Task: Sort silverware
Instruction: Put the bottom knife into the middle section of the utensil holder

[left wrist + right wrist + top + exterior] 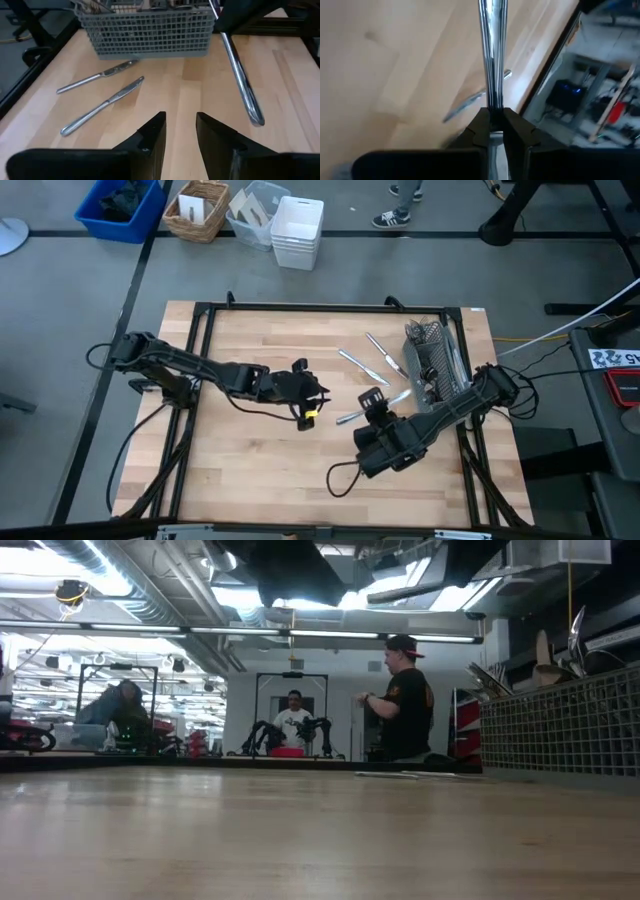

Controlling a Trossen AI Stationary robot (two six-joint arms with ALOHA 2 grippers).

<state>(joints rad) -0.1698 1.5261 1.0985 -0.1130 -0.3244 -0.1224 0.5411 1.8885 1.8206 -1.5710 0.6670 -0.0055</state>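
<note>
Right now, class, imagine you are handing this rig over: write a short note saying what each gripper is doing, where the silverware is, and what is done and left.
Right gripper: fingers shut on one silver piece, held above the table, in front of the caddy.
Left gripper: fingers open, empty, at mid-table, facing the caddy.
Silverware: two knives lie loose on the wood beside the mesh caddy; more pieces stand in the caddy.
Done: one piece picked up.
Left: place it, then sort the loose knives and the caddy's contents.
</note>
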